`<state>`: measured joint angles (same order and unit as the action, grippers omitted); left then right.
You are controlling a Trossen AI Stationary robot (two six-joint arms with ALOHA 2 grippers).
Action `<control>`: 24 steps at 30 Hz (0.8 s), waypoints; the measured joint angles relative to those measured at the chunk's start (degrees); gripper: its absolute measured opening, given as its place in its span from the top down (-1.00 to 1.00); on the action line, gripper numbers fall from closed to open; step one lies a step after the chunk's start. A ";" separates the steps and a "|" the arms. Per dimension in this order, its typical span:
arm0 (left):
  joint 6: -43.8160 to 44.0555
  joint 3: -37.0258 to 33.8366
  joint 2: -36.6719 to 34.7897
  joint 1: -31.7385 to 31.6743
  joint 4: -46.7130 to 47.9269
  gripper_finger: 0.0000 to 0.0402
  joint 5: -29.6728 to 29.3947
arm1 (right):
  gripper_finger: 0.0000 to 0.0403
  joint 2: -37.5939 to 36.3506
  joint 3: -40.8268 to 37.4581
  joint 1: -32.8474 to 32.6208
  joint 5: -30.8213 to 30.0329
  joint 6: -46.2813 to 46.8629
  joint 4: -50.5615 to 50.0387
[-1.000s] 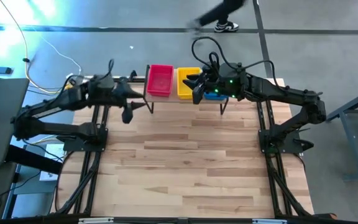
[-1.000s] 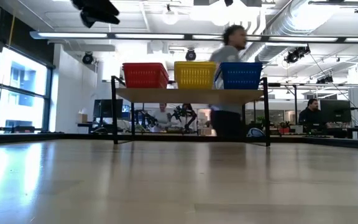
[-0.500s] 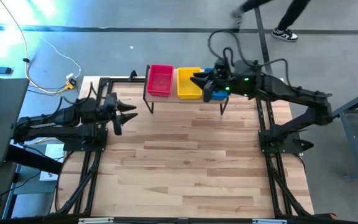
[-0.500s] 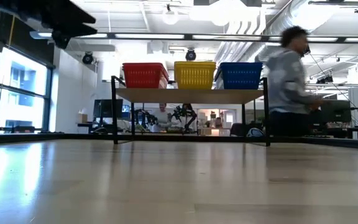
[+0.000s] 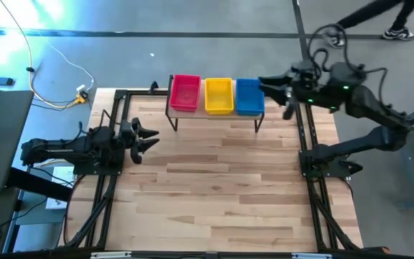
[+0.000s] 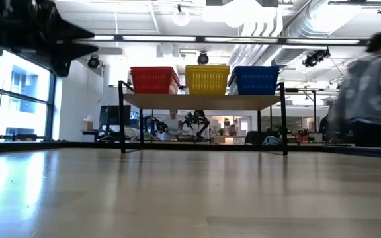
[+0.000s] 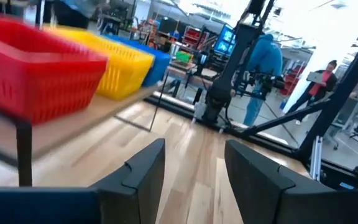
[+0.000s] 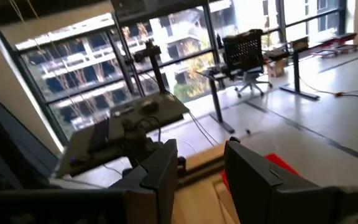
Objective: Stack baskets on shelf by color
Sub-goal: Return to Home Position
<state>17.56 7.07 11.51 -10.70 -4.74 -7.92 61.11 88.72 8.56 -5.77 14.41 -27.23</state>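
We see the left claw (image 5: 149, 138) hanging over the light wooden tabletop (image 5: 221, 194), near the table's left edge. Its two dark fingers (image 7: 145, 171) are spread apart, with nothing but bare boards between them. The low shelf of pale wooden plank on black metal legs (image 6: 204, 100) stands ahead of this claw and well apart from it.

Three colours of small rectangular plastic mesh baskets sit side by side on the plank, touching or nearly so. The red baskets (image 5: 185, 93) are the closest to the left claw. The yellow baskets (image 5: 218, 96) come next and the blue baskets (image 5: 249, 96) lie farthest from it. From table height each colour (image 6: 154, 80) looks like a nested pile, though we cannot count the baskets in each.

The right claw (image 5: 268, 85) is raised just beside the blue baskets at the shelf's right end. It points toward them without touching. Its fingers (image 8: 160, 168) are parted too and hold nothing. The yellow and red baskets lie beyond the blue ones from this claw.

Behind the table, a person in a grey hooded top (image 6: 369, 86) shows at the right of the room.
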 joint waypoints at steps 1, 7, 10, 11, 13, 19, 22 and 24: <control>0.69 -1.17 0.06 0.00 -1.03 0.22 -0.01 | 0.41 -1.17 -0.02 0.00 -0.31 -0.40 -1.73; 4.27 -6.55 0.14 0.00 -4.16 0.22 0.34 | 0.41 -9.50 -5.64 0.00 -2.21 -2.95 -4.72; 2.62 -6.40 0.50 0.00 -4.24 0.22 0.58 | 0.41 -16.34 -13.76 0.00 -5.23 -2.86 -1.67; 1.78 -6.36 0.65 -0.02 -4.36 0.22 0.63 | 0.41 -18.78 -16.99 0.00 -5.43 -2.71 0.00; 1.05 -6.36 0.65 -0.02 -4.02 0.22 0.65 | 0.41 -23.44 -23.15 0.02 -4.73 -2.73 3.74; -1.65 -6.36 0.65 -0.02 -2.48 0.22 -0.75 | 0.41 -35.51 -38.36 0.00 -4.26 -1.39 5.74; -2.28 -6.36 0.65 -0.02 -2.32 0.22 -1.14 | 0.41 -40.63 -45.31 0.02 -3.68 -0.44 7.29; -2.28 -6.36 0.65 -0.04 -2.31 0.22 -1.16 | 0.41 -43.66 -50.19 0.00 -2.73 -0.35 10.03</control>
<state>15.28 0.71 12.16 -10.74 -7.05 -9.08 17.45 38.54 8.56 -8.50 14.06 -17.20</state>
